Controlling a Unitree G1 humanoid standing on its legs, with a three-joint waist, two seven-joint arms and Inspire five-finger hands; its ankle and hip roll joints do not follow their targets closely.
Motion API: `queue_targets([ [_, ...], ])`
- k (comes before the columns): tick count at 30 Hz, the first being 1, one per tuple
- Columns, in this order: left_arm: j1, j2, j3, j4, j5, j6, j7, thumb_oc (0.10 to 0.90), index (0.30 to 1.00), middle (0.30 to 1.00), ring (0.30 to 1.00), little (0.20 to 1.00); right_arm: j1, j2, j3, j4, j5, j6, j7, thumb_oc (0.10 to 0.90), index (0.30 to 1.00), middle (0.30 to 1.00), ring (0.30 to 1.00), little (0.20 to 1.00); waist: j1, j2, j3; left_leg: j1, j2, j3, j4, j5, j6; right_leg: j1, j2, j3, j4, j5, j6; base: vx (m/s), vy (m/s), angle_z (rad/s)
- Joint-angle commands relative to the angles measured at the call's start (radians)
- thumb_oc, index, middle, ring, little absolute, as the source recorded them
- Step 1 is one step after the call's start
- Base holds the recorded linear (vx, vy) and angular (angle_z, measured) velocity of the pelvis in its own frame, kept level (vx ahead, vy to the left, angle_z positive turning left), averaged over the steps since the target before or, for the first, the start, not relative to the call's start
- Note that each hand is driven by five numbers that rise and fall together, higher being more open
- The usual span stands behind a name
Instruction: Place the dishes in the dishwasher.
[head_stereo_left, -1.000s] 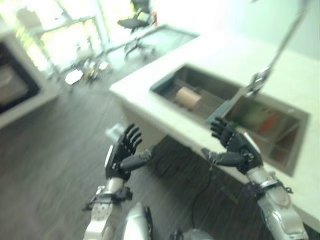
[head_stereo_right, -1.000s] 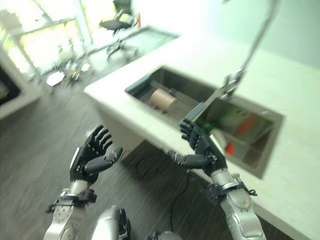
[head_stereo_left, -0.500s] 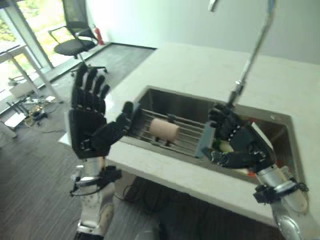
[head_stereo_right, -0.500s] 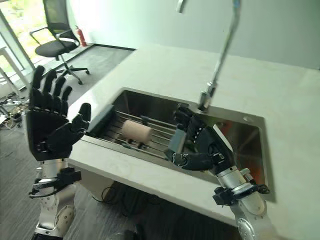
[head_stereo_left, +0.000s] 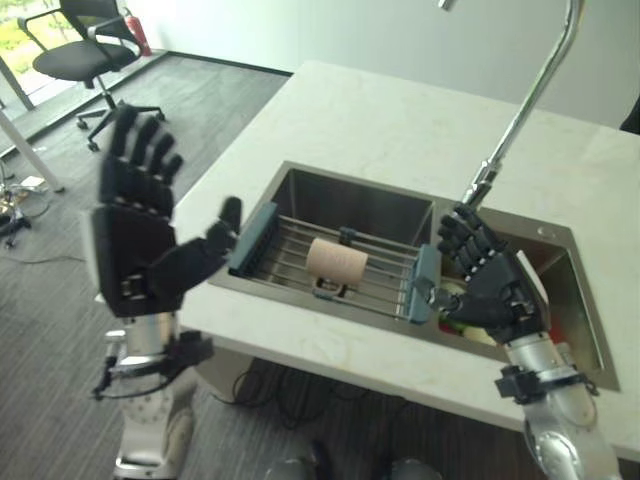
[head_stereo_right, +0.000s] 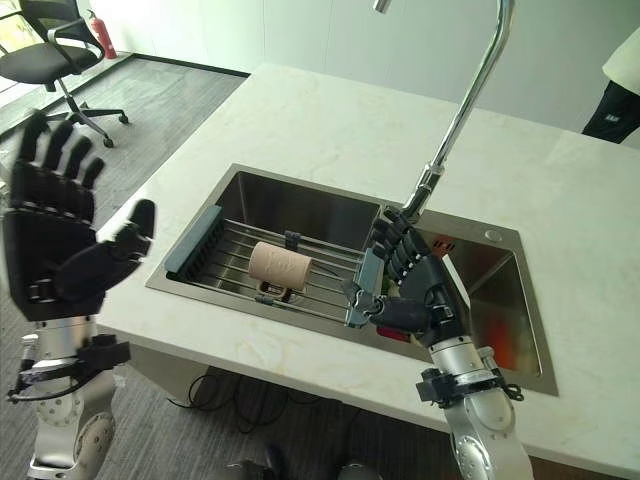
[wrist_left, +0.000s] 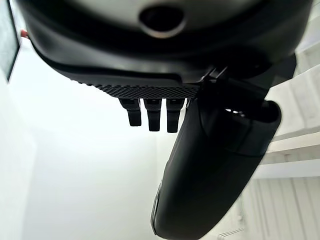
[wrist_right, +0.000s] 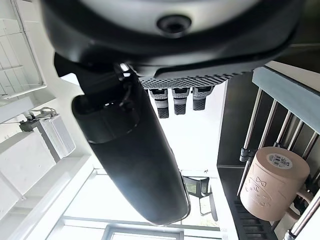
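A beige mug (head_stereo_left: 336, 262) lies on its side on a wire rack (head_stereo_right: 228, 252) set across the left basin of a steel sink (head_stereo_right: 300, 182); it also shows past my right thumb as the mug (wrist_right: 272, 182). My right hand (head_stereo_left: 492, 288) hovers open over the sink at the rack's right end, fingers straight, touching nothing that I can see. Raised off the counter's left edge, my left hand (head_stereo_left: 140, 240) is open with fingers spread and holds nothing. Green and red items in the right basin are mostly hidden under my right hand.
A tall curved faucet (head_stereo_right: 465, 100) rises behind the sink, just beyond my right hand. The white stone counter (head_stereo_left: 380, 120) surrounds the sink. An office chair (head_stereo_left: 80, 55) stands on the floor at the far left. A person (head_stereo_right: 620, 80) stands at the far right edge.
The whole view has swung towards the sink. My left hand rose; the right one came over the sink by the rack's end. The mug stayed on the rack.
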Motion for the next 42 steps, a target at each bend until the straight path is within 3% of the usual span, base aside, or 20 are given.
queue_targets([
  [1,-0.053,0.054,0.008,-0.080,0.098,0.006,-0.099,0.800,0.900,0.900,0.900,0.900,-0.120,-0.015,-0.054,-0.019,0.031,-0.084,-0.016,0.800,0.900,0.900,0.900,0.900,0.012,-0.003,-0.070,0.064,0.073,-0.083,0.085,-0.159,-0.093,0.038,0.046,0.003,-0.086,0.028,0.054,0.02,-0.018,-0.10],
  [6,-0.061,0.122,0.024,-0.042,0.182,0.033,-0.138,0.800,0.900,0.900,0.900,0.900,-0.131,-0.023,-0.047,0.004,0.014,-0.063,0.009,0.800,0.900,0.900,0.900,0.900,-0.001,0.022,-0.091,0.060,0.075,-0.062,0.085,-0.157,-0.095,0.026,0.042,0.011,-0.086,0.028,0.057,0.05,0.007,-0.38],
  [14,-0.174,0.343,0.046,0.082,0.327,0.050,-0.107,0.800,0.900,0.900,0.900,0.900,-0.173,-0.059,-0.035,0.034,-0.019,-0.007,0.058,0.800,0.900,0.900,0.900,0.900,-0.045,0.068,-0.116,0.084,0.081,-0.028,0.085,-0.177,-0.099,0.034,0.039,0.022,-0.086,0.017,0.071,0.05,0.037,-0.17],
  [22,-0.306,0.528,0.024,0.189,0.383,0.140,-0.243,0.800,0.900,0.900,0.900,0.900,-0.193,-0.115,-0.061,0.050,-0.044,0.026,0.110,0.800,0.900,0.900,0.900,0.900,-0.086,0.098,-0.132,0.093,0.081,0.002,0.085,-0.177,-0.099,0.030,0.050,0.051,-0.086,0.013,0.075,0.02,0.062,-0.13],
  [26,-0.366,0.611,-0.035,0.275,0.410,0.191,-0.352,0.800,0.900,0.900,0.900,0.900,-0.205,-0.157,-0.064,0.057,-0.029,0.045,0.139,0.800,0.900,0.900,0.900,0.900,-0.106,0.110,-0.137,0.098,0.078,0.017,0.085,-0.177,-0.098,0.029,0.056,0.066,-0.086,0.012,0.077,0.01,0.047,-0.13],
  [38,-0.484,0.686,-0.149,0.521,0.375,0.241,-0.544,0.800,0.900,0.900,0.900,0.900,-0.211,-0.208,-0.082,0.098,-0.013,0.044,0.182,0.800,0.900,0.900,0.900,0.900,-0.143,0.129,-0.142,0.107,0.077,0.048,0.085,-0.176,-0.095,0.025,0.065,0.093,-0.086,0.014,0.083,0.00,0.025,-0.07],
  [42,-0.508,0.689,-0.168,0.566,0.398,0.236,-0.549,0.800,0.900,0.900,0.900,0.900,-0.213,-0.214,-0.090,0.101,-0.012,0.046,0.189,0.800,0.900,0.900,0.900,0.900,-0.150,0.131,-0.142,0.110,0.077,0.053,0.085,-0.176,-0.095,0.025,0.066,0.098,-0.086,0.016,0.083,-0.01,0.018,-0.06],
])
